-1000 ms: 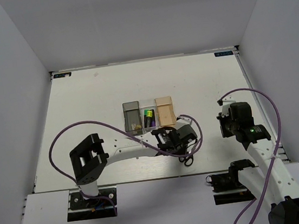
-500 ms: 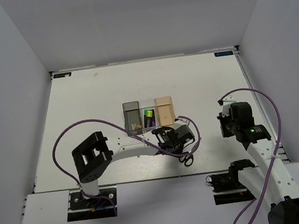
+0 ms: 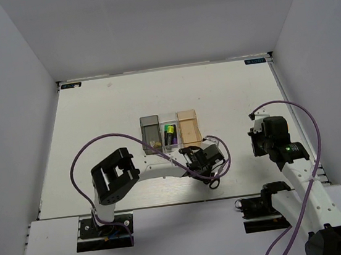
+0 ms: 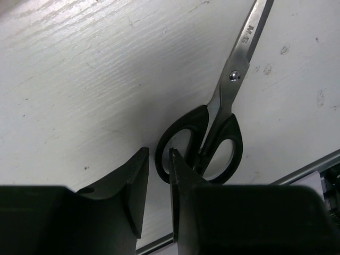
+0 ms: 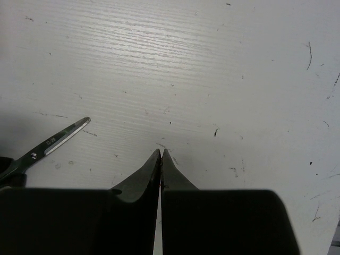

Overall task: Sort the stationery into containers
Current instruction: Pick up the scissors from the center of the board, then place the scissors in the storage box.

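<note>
Left gripper (image 4: 158, 153): lowered to the white table (image 3: 95, 124), jaws a narrow gap apart and not clenched. They straddle the left handle loop of the black-handled scissors (image 4: 226, 101). The right finger (image 4: 178, 180) overlaps the loop, and a strip of bare table shows between the left finger and the loop's rim. In the left wrist view the handles lie just beyond the fingertips and the closed blades run toward 1 o'clock.

Top view: the scissors (image 3: 214, 183) lie flat near the table's near edge, at 5 o'clock from a row of 3 bins. These are the dark grey bin (image 3: 148, 125), the clear bin (image 3: 163, 128) and the orange-tan bin (image 3: 186, 118). The clear bin holds a black marker (image 3: 169, 135) with a yellow-green cap. The grey bin holds a small tan item, too small to identify.

Right gripper (image 5: 160, 153): clenched on nothing, fingertips pressed together above bare table at 3 o'clock from the bins. A scissor blade tip (image 5: 58, 138) enters its view from 9 o'clock.
</note>
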Action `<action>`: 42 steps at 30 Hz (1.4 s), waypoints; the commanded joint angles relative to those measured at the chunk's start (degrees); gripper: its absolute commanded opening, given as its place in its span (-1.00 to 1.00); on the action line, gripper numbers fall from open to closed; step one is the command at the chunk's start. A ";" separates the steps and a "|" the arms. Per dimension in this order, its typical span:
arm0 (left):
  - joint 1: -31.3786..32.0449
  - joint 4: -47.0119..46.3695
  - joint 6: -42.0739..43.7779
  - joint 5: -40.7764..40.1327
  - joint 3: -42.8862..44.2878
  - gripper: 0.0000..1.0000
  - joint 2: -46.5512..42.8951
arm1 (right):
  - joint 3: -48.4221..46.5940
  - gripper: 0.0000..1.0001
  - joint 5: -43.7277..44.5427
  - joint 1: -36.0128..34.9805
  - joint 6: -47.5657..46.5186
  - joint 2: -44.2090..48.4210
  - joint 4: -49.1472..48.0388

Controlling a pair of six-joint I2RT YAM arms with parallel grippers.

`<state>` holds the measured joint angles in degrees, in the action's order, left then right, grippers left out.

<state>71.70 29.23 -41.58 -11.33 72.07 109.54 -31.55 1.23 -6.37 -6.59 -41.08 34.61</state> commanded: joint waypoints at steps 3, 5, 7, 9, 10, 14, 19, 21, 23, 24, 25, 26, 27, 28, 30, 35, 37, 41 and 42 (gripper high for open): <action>0.81 0.56 -0.34 -0.70 2.02 -0.36 1.82 | 0.17 -0.94 -0.62 0.48 0.00 0.74 0.02; 1.24 1.35 -0.34 -1.24 2.19 -0.39 2.43 | 0.17 -0.94 -0.79 0.48 0.09 0.91 -0.07; 1.60 1.79 -0.25 -1.94 2.11 -0.39 2.70 | 0.17 -0.94 -0.53 0.57 0.09 0.91 -0.07; 2.04 3.19 -0.25 -2.99 1.93 -0.42 3.23 | 0.17 -0.94 -0.62 0.66 0.00 0.91 0.11; 2.13 3.55 -0.08 -3.08 2.02 -0.42 3.40 | 0.17 -0.94 -0.62 0.66 0.00 0.91 0.02; 2.04 4.95 -0.43 -3.78 0.18 -0.67 3.84 | 0.09 -0.94 -0.71 0.75 0.09 1.09 0.11; 2.21 5.66 -0.52 -4.31 -2.55 -1.00 2.01 | 0.09 -0.87 -0.62 1.18 0.00 1.62 0.02; 2.13 5.66 0.62 -5.71 -2.90 -1.00 0.60 | 0.17 -0.61 -0.62 1.10 0.08 1.62 0.11; 2.13 5.48 2.28 -6.24 -2.82 -1.00 -3.18 | 0.17 -0.42 -0.62 1.19 0.00 1.62 0.11; 2.21 5.40 2.82 -6.68 -2.29 -1.00 -4.15 | 0.09 -0.37 -0.62 1.19 0.00 1.70 -0.07; 2.21 5.22 4.74 -6.68 -1.59 -1.00 -5.98 | 0.09 -0.34 -0.62 1.27 0.00 1.79 0.02; 2.30 5.13 5.45 -6.68 -1.15 -1.00 -7.65 | 0.17 -0.34 -0.62 1.19 0.09 1.79 0.02; 2.13 4.96 6.16 -6.60 -0.71 -1.00 -9.32 | 0.17 -0.34 -0.62 1.19 0.00 1.71 -0.07; 2.21 5.13 7.38 -6.86 0.43 -1.00 -10.04 | 0.09 -0.32 -0.62 1.27 -0.09 1.88 0.02; 2.13 4.78 8.27 -7.21 1.05 -1.00 -13.29 | 0.26 -0.32 -0.71 1.27 -0.09 2.05 0.10; -0.86 5.22 9.33 -10.71 1.75 -1.00 -19.08 | 0.35 -0.29 -0.62 1.27 -0.18 2.32 -0.07; -3.66 5.22 8.45 -12.21 1.58 -1.00 -20.32 | 0.26 -0.26 -0.62 1.36 -0.18 2.32 -0.07; -9.02 5.48 5.38 -16.69 2.28 -1.00 -20.42 | 0.26 -0.26 -0.62 1.10 -0.09 2.41 -0.16; -9.64 4.70 5.20 -17.31 2.63 -1.00 -19.63 | 0.44 -0.26 -0.71 1.36 -0.09 2.32 -0.24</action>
<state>65.01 34.28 -34.59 -23.49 72.84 90.35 -31.27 1.04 -5.30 -6.48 -39.35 34.63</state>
